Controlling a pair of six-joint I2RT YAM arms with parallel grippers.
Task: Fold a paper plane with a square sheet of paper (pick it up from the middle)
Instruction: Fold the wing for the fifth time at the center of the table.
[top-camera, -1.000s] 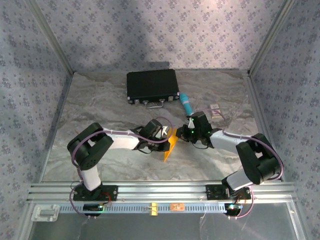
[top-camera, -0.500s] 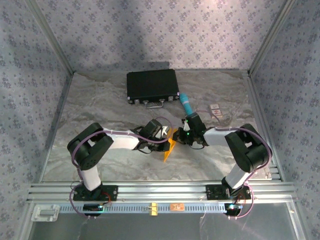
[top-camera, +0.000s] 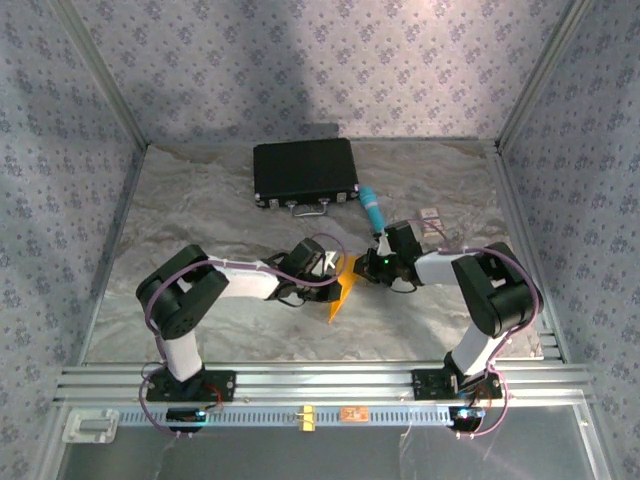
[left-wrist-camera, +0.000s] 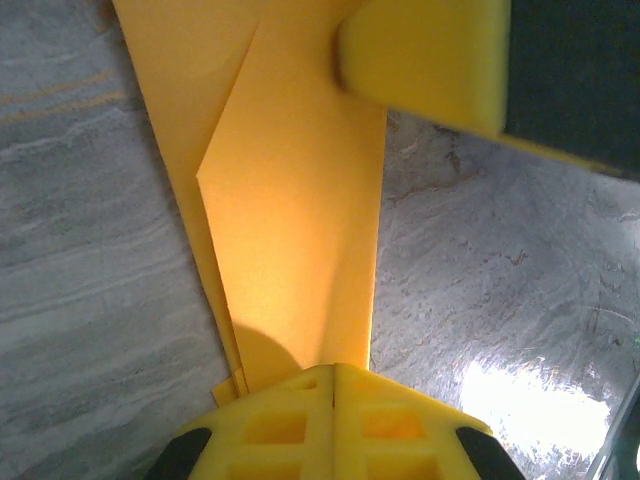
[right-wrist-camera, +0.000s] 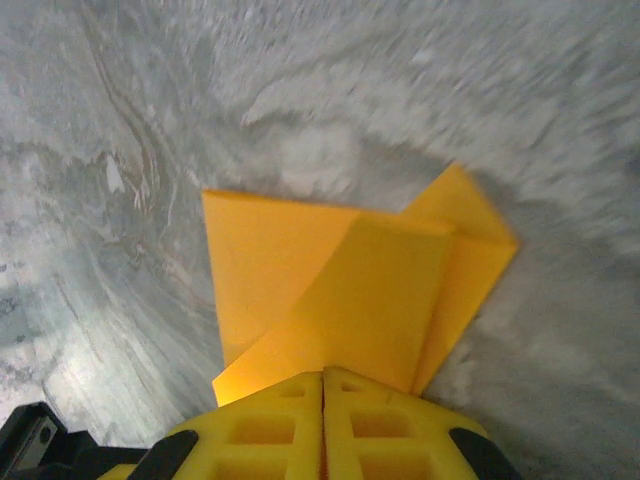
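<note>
The orange-yellow sheet of paper (top-camera: 343, 288) is folded into a narrow pointed shape and lies on the grey table, mid-way between the arms. My left gripper (top-camera: 330, 270) is shut on its left edge. In the left wrist view the paper (left-wrist-camera: 290, 200) runs out from the closed jaws (left-wrist-camera: 333, 372), and a yellow finger (left-wrist-camera: 420, 60) of the other gripper shows at the top. My right gripper (top-camera: 364, 268) is shut and presses on top of the paper. Beyond its closed jaws (right-wrist-camera: 323, 378), layered flaps of paper (right-wrist-camera: 340, 280) spread out.
A black case (top-camera: 305, 172) with a metal handle lies at the back of the table. A teal tube (top-camera: 372, 207) lies just right of it, close behind the right wrist. A small pale card (top-camera: 431, 218) sits further right. Patterned walls enclose three sides.
The right arm's elbow has drawn in from the far right toward the middle and its wrist has turned, sliding over the paper. The left arm and the paper have barely shifted.
</note>
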